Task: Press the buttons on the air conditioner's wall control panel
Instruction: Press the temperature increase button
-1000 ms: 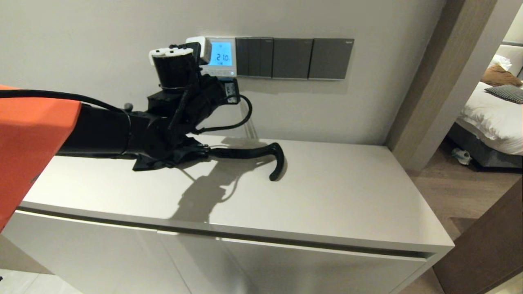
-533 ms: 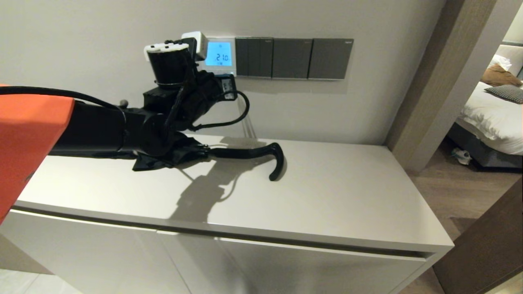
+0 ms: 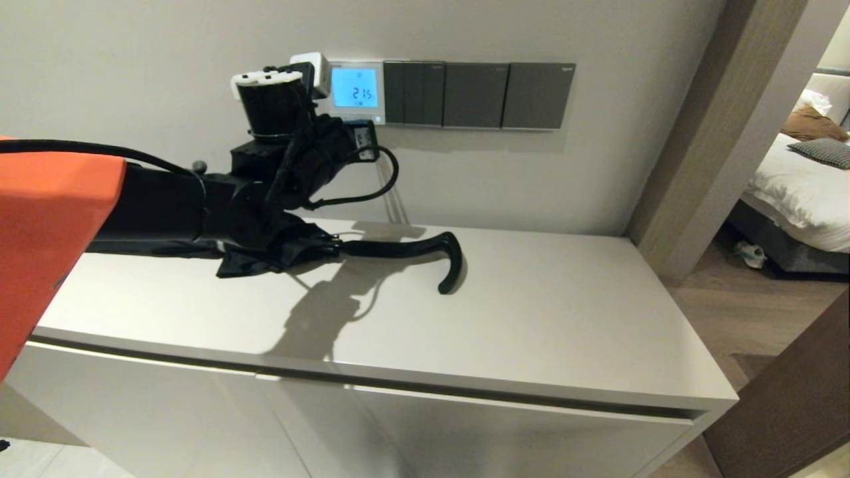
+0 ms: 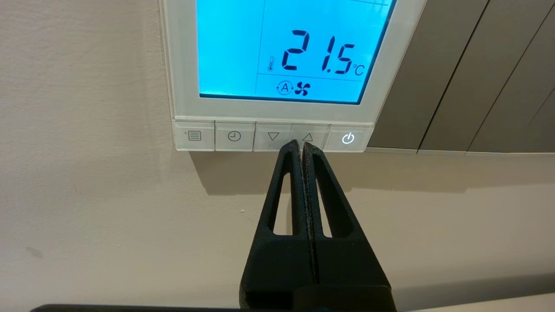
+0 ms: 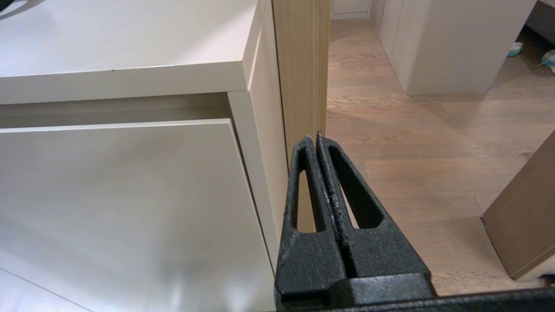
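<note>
Left wrist view: left gripper (image 4: 300,144), fingers pressed together, is touching the buttons (image 4: 273,137) directly ahead. Control panel (image 4: 277,110) above is reading 21.5. Right gripper (image 5: 315,138), fingers together, is idling beside the cabinet (image 5: 130,73).

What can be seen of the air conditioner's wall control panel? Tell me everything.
The air conditioner's wall control panel is a square white plastic unit set flat on the wall, directly beside dark grey switch plates. Its lit blue screen reads 21.5 °C above an auto-fan icon. Five pale buttons line the bottom strip: menu, clock, down, up, power. The shut left gripper meets the strip's lower edge between the down and up keys.
</note>
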Tool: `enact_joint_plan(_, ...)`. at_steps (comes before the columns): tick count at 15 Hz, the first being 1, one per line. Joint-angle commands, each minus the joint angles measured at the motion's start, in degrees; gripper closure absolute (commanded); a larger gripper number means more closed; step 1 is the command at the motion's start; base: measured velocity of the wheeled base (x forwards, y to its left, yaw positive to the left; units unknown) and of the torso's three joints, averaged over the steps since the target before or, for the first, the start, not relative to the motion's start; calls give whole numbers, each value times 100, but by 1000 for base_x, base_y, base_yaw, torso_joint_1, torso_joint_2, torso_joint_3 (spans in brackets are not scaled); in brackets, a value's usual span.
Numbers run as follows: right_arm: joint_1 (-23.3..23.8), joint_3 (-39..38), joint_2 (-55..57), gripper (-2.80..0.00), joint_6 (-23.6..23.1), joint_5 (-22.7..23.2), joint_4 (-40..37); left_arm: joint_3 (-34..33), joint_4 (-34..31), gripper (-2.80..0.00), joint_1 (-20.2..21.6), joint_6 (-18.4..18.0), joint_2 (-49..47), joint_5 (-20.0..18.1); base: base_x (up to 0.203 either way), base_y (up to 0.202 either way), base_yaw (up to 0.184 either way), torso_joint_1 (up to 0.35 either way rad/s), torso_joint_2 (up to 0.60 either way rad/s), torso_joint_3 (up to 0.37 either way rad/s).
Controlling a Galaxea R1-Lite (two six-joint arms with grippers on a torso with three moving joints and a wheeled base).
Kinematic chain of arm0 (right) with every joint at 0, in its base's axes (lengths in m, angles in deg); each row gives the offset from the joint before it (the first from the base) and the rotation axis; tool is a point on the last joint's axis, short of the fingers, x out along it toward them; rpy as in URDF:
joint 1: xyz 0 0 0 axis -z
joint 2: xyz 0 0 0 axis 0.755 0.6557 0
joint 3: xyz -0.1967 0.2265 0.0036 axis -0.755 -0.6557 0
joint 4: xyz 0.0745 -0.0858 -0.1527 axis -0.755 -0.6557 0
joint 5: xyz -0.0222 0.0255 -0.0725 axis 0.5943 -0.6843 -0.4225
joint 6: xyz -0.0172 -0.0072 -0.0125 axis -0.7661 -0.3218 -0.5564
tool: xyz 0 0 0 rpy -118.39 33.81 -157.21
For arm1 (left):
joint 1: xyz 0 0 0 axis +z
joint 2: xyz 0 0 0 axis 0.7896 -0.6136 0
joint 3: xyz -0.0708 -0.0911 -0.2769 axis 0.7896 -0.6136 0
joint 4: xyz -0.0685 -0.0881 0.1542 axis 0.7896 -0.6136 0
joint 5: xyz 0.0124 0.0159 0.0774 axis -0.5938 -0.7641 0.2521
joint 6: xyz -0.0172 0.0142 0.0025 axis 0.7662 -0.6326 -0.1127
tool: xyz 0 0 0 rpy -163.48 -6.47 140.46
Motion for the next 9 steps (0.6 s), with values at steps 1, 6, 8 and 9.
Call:
enact_joint_plan(1,-1,-9,9,0,0,2,2,6,19,0,2,6,-35,9,0,0,0,0,0,0)
enact_joint_plan(6,-1,-9,9,0,0,2,2,103,10,0,29,15,-123,9,0,0,0,0,0,0)
enact_joint_plan(8,-1,-9,9,0,0,2,2,103,10,0,29,15,-123,9,0,0,0,0,0,0)
enact_joint_plan(9,-1,-9,9,0,0,2,2,103,10,0,29,15,-123,9,0,0,0,0,0,0)
